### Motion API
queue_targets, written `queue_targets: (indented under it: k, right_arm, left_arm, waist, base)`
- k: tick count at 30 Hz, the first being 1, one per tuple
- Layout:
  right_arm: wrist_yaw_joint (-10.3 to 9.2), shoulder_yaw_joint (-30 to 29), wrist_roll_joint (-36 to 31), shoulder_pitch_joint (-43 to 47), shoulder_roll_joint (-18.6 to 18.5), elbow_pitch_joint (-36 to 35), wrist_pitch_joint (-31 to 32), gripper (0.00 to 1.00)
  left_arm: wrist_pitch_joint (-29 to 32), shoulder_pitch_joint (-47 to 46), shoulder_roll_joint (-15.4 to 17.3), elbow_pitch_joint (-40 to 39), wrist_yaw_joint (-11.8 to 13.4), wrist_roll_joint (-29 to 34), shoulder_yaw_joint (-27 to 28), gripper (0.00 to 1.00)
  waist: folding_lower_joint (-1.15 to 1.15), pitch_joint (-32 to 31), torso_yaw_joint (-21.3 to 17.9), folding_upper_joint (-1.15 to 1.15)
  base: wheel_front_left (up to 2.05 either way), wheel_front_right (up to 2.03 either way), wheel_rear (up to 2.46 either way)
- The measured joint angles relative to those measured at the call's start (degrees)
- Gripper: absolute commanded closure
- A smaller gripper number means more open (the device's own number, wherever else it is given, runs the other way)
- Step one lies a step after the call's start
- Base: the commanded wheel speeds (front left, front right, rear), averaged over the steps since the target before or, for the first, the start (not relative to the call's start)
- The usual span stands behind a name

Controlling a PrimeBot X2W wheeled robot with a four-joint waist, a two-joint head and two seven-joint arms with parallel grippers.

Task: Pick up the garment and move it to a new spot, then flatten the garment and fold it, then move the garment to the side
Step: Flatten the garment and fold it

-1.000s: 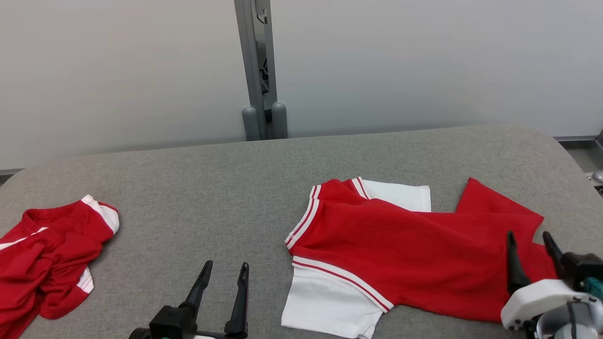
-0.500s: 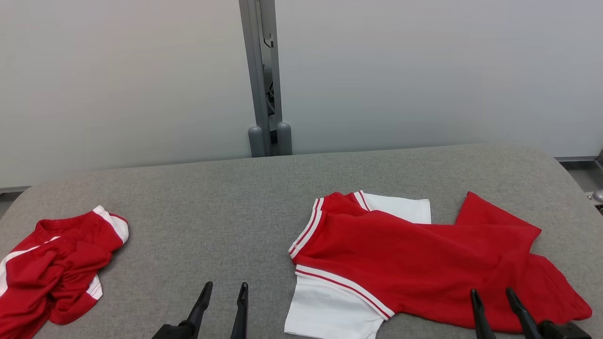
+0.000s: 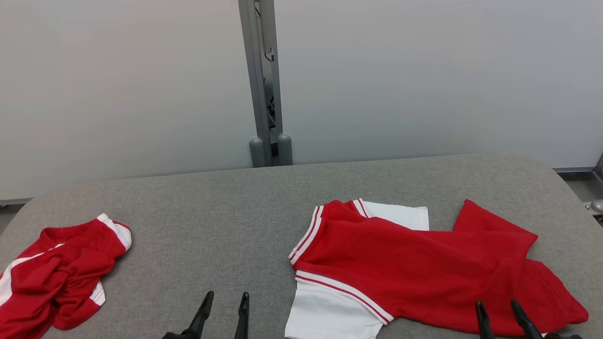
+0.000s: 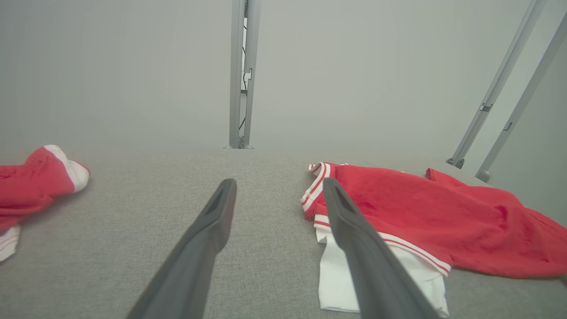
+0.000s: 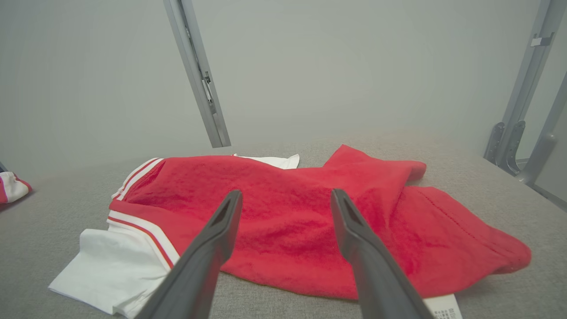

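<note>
From the head view you have two garments on the grey surface (image 3: 212, 221) and two tools at the bottom edge. The left tool (image 3: 227, 295) has its two dark fingers apart and nothing between them; the right tool (image 3: 497, 306) is spread the same way, also empty. The garment (image 3: 414, 268), red with two white sleeves and striped trim, lies between the two tools and just ahead of the right tool, whose fingertips overlap its near hem in this view; you cannot tell whether they touch. The second garment (image 3: 56, 278), red and white and crumpled, sits well to the left of the left tool. One grey post (image 3: 264, 80) stands beyond the surface.

In the left wrist view, the left tool (image 4: 279, 184) is wide apart over bare surface (image 4: 133, 221). The garment (image 4: 425, 212) lies ahead and to its right, the striped collar edge close beside the right finger. The second garment (image 4: 31, 186) is far off to its left. You can count two slanted bars (image 4: 500, 84) at the right.

In the right wrist view, the right tool (image 5: 287, 195) is wide apart, with the garment (image 5: 398, 230) straight ahead of it and spreading to both sides. One white label (image 5: 440, 306) pokes out from the near hem, just right of the right finger; its print is too small to read. No other writing or brand shows.
</note>
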Motion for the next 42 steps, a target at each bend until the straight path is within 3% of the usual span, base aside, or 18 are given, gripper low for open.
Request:
queue_targets:
  k: [8, 18, 34, 35, 36, 37, 39, 40, 42]
  right_arm:
    - [0.00, 0.57, 0.41, -0.09, 0.02, 0.13, 0.00, 0.00]
    - [0.00, 1.64, 0.36, -2.26, -0.68, 1.67, 0.00, 0.00]
    - [0.00, 1.79, 0.36, -4.13, -0.96, 2.44, 0.00, 0.00]
    - [0.00, 1.74, 0.36, -4.22, -0.99, 2.40, 0.00, 0.00]
    - [0.00, 1.67, 0.36, -4.29, -1.10, 2.38, 0.00, 0.00]
    - [0.00, 1.56, 0.35, -4.34, -1.22, 2.36, 0.00, 0.00]
    - [0.00, 1.34, 0.34, -4.52, -1.44, 2.33, 0.00, 0.00]
    - [0.00, 1.19, 0.33, -4.56, -1.55, 2.35, 0.00, 0.00]
    - [0.00, 0.89, 0.31, -4.61, -1.78, 2.46, 0.00, 0.00]
  left_arm:
    - [0.00, 0.19, 0.01, 4.12, -0.76, -0.52, -0.93, 0.00]
    - [1.37, -9.00, -0.01, 21.34, -3.50, -7.89, -10.24, 0.00]
    - [3.10, -16.94, -0.02, 32.90, -2.57, -16.48, -19.97, 0.00]
    - [3.10, -17.29, -0.03, 33.29, -2.57, -17.03, -20.34, 0.20]
    - [3.08, -17.57, -0.02, 33.61, -2.55, -17.42, -20.74, 0.20]
    - [3.00, -17.83, -0.03, 33.86, -2.53, -17.84, -21.16, 0.47]
    - [2.91, -18.27, -0.02, 34.34, -2.35, -18.60, -21.89, 0.71]
    - [2.75, -18.36, -0.02, 34.61, -2.35, -18.94, -22.27, 1.00]
    - [2.47, -18.61, 0.01, 35.38, -2.18, -19.45, -23.18, 1.00]
  waist:
    - [0.00, 0.35, -0.27, 0.00]
    - [0.00, 2.57, -2.36, 0.00]
    - [0.00, 5.95, -7.11, 0.00]
    - [0.00, 6.01, -7.30, 0.00]
    - [0.00, 6.06, -7.46, 0.00]
    - [0.00, 6.10, -7.60, 0.00]
    - [0.00, 6.14, -7.76, 0.00]
    - [0.00, 6.13, -7.79, 0.00]
    - [0.00, 6.09, -7.77, 0.00]
  base:
    - [0.00, 0.00, 0.00]
    - [0.00, 0.00, 0.00]
    - [0.00, 0.00, 0.00]
    - [0.00, 0.00, 0.00]
    - [0.00, 0.00, 0.00]
    - [0.00, 0.00, 0.00]
    - [0.00, 0.00, 0.00]
    - [0.00, 0.00, 0.00]
    - [0.00, 0.00, 0.00]
